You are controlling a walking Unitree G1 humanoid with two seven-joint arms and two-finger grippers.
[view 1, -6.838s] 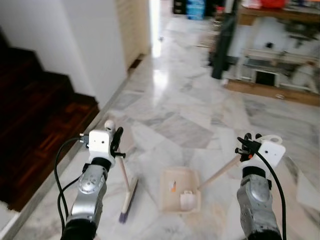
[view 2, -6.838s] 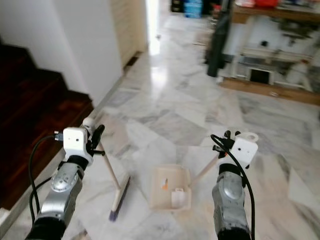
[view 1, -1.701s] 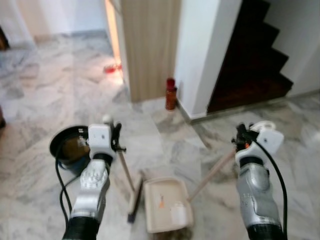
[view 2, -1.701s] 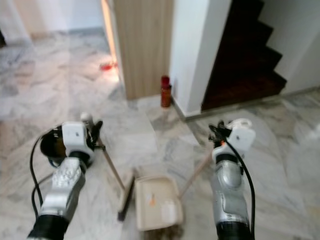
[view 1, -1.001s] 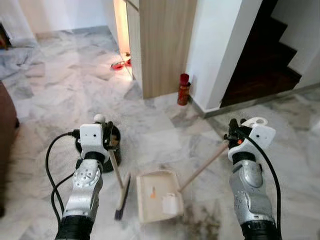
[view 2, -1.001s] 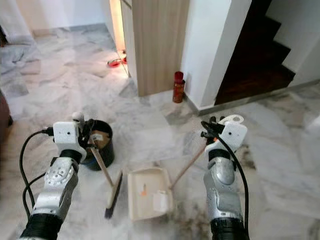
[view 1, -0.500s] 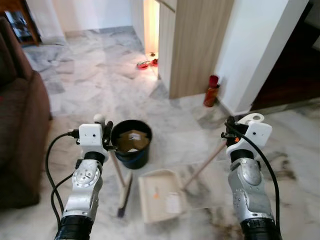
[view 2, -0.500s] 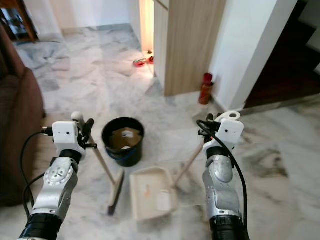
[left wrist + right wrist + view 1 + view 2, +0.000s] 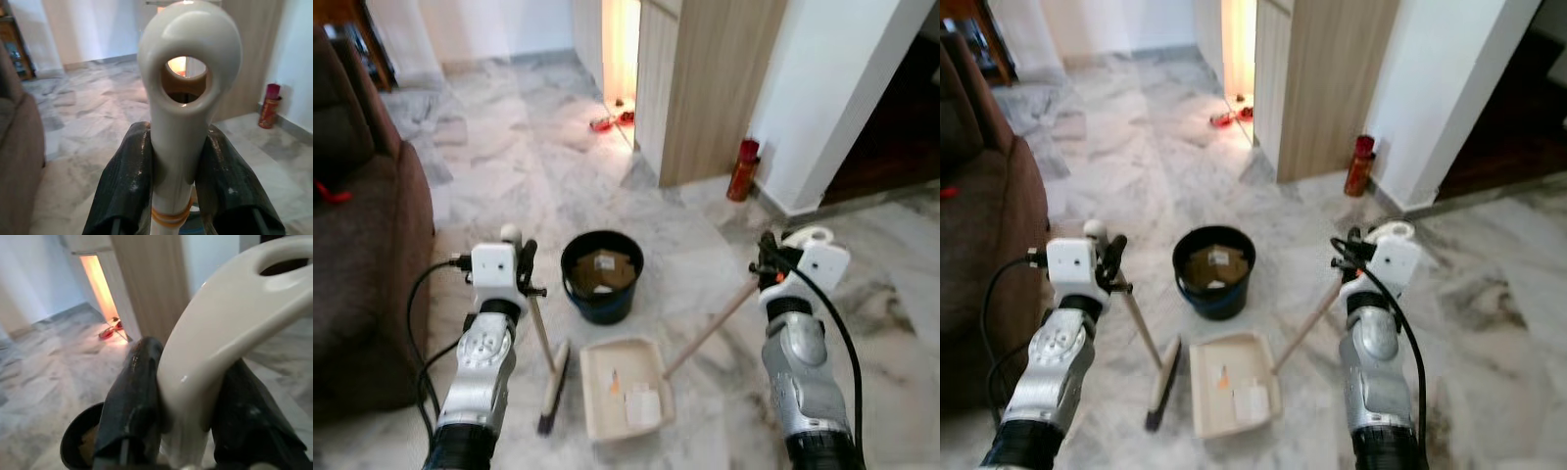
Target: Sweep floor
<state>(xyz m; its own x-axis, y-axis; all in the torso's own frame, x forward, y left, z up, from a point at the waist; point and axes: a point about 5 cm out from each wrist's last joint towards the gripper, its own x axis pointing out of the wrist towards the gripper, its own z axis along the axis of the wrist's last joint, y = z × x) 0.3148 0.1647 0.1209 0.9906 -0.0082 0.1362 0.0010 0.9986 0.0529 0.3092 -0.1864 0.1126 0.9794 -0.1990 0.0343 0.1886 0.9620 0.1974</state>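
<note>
risk: dustpan point(image 9: 625, 388) already holds a few scraps; if the right arm tips it on the way to the bucket point(image 9: 602, 275), they land back on the marble floor point(image 9: 499, 166).
risk 2: bucket sits just beyond the pan's far edge; a clumsy lift or push with the long handle could knock it over, since it looks light.
risk 3: broom point(image 9: 548, 370) head rests on the floor just beside the pan's left edge; a sideways swing could shove the pan off line.
left gripper point(image 9: 171, 176): jaws clamped on the broom's white handle, just below its hanging loop.
right gripper point(image 9: 188, 396): jaws clamped on the curved cream grip of the dustpan handle.
broom: thin pale stick sloping down from the left gripper, narrow head with dark bristles on the floor.
dustpan: cream tray flat on the floor between the two arms, wooden stick rising to the right gripper; a small orange bit and a pale scrap lie inside.
bucket: black, round, open, with brownish paper-like waste in it.
around: brown sofa point(image 9: 357, 235) to the left, red can point(image 9: 742, 168) by the wall corner, well apart.
</note>
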